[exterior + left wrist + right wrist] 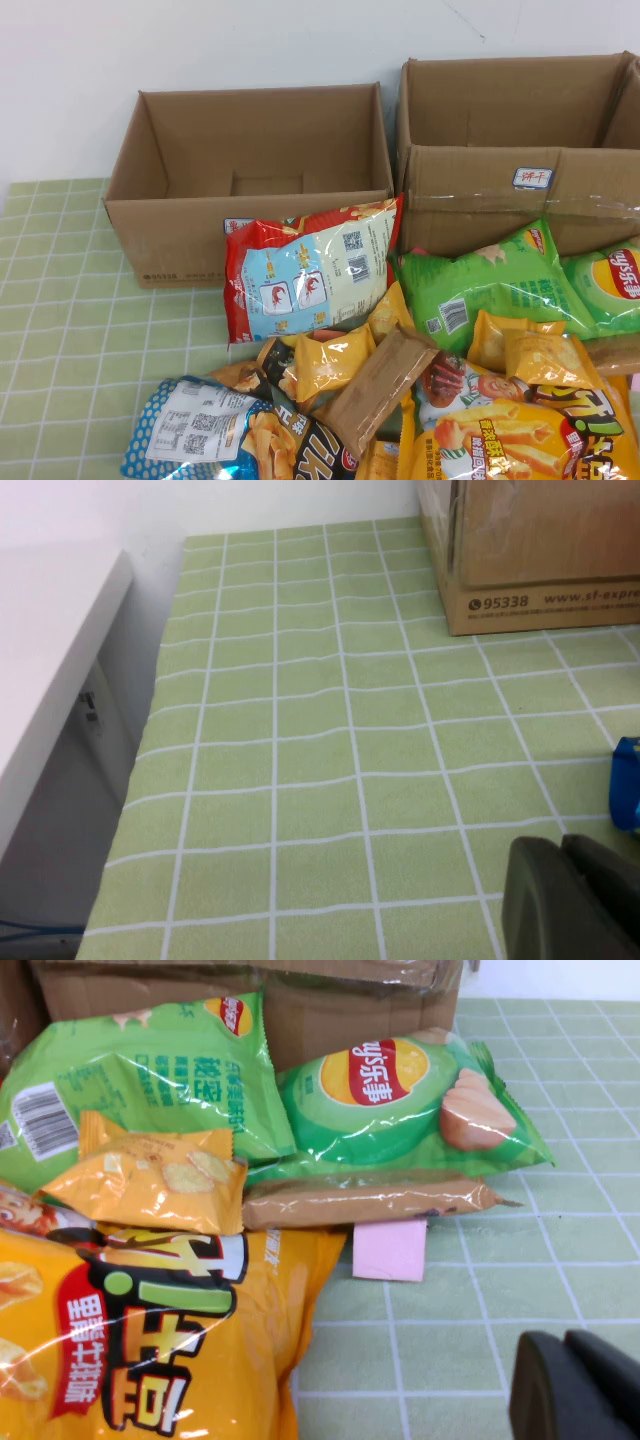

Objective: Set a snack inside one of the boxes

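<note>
The snack, a shiny blue foil chip bag with a white QR-code panel and a black lettered section, lies at the near left of the snack pile. Only its blue edge shows in the left wrist view. The smaller plain brown box stands open at the back left; its printed corner shows in the left wrist view. My left gripper is shut and empty, high over the green cloth, short of the blue bag. My right gripper is shut and empty over the cloth beside the pile. Neither gripper shows in the high view.
A larger taped box stands at the back right. A red bag leans on the small box's front. Green bags, orange bags and a brown packet fill the pile. A pink note lies on the cloth. A white ledge borders the table's left.
</note>
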`<state>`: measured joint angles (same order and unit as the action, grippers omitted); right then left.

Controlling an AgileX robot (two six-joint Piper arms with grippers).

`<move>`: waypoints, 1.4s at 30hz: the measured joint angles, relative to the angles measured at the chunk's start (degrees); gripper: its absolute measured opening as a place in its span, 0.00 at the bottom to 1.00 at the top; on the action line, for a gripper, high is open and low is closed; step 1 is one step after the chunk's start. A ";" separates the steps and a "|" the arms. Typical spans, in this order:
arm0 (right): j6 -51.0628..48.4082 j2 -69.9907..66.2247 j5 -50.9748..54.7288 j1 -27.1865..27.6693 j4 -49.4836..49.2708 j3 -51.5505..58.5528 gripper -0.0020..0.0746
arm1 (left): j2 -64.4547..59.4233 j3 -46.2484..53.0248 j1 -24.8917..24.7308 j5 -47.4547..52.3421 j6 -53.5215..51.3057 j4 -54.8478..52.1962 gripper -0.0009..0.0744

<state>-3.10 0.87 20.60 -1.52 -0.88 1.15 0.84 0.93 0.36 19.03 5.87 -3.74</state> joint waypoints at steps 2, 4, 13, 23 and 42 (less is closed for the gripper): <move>0.00 0.00 0.00 0.00 0.00 0.00 0.02 | 0.00 0.00 0.00 0.00 0.00 0.00 0.01; 0.00 0.00 0.00 0.00 0.00 0.00 0.02 | 0.00 0.00 0.00 0.00 0.00 -0.28 0.01; 0.00 0.00 0.00 0.00 0.00 0.00 0.02 | 0.00 0.00 0.00 0.00 0.00 -0.50 0.01; 0.00 0.00 0.00 0.00 0.00 0.00 0.02 | 0.00 0.00 0.00 0.00 0.00 -0.52 0.01; 0.00 0.00 -1.01 0.00 0.88 0.00 0.02 | 0.00 0.00 0.00 -0.98 -0.26 -0.75 0.01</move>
<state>-3.10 0.87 19.59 -1.52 0.00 1.15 0.84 0.93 0.36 18.05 5.62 -4.49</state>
